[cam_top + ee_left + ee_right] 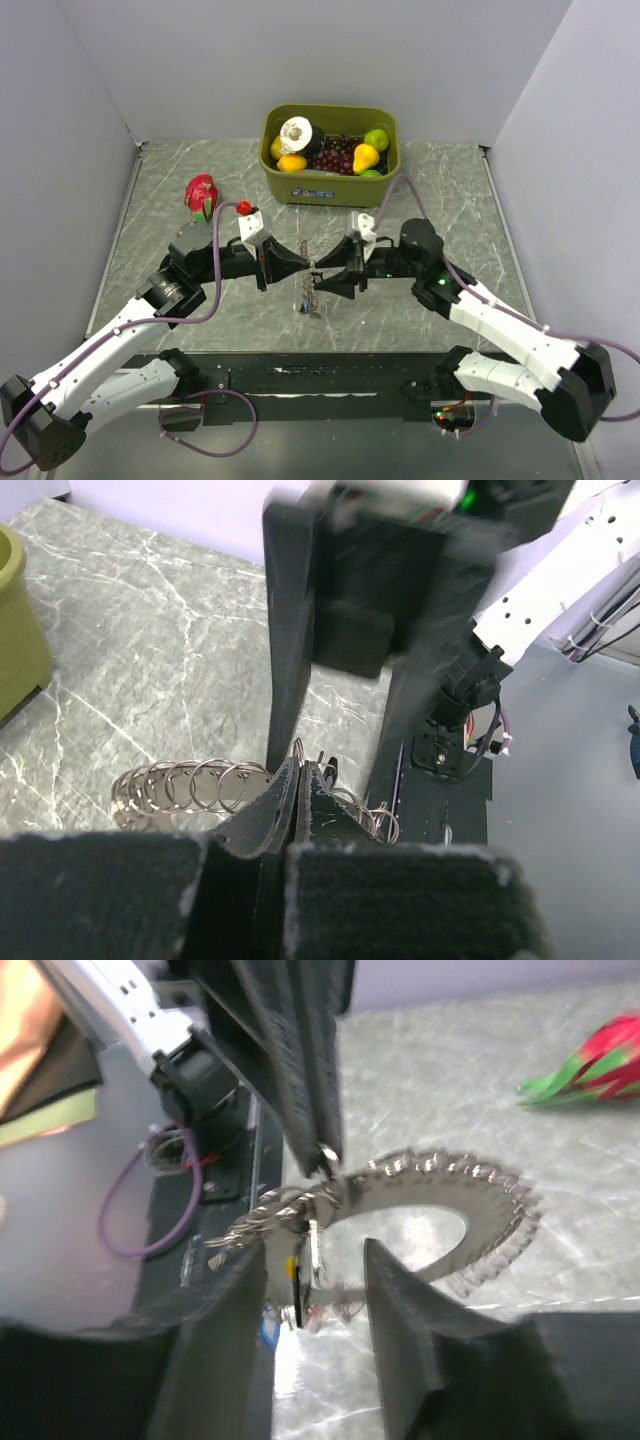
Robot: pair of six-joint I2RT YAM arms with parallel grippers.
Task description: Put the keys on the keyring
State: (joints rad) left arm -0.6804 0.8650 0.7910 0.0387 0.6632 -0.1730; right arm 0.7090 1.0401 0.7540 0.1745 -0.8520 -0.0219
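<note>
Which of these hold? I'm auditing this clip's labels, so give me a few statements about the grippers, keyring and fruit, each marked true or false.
1. The left gripper is shut on the keyring. True.
2. The right gripper is clamped shut. False: its jaws stand apart, and in its wrist view the keys hang in the gap between them.
3. The green bin at the back of the table holds fruit. True.
4. The dragon fruit lies inside the bin. False: it lies on the table, to the left of the bin.
</note>
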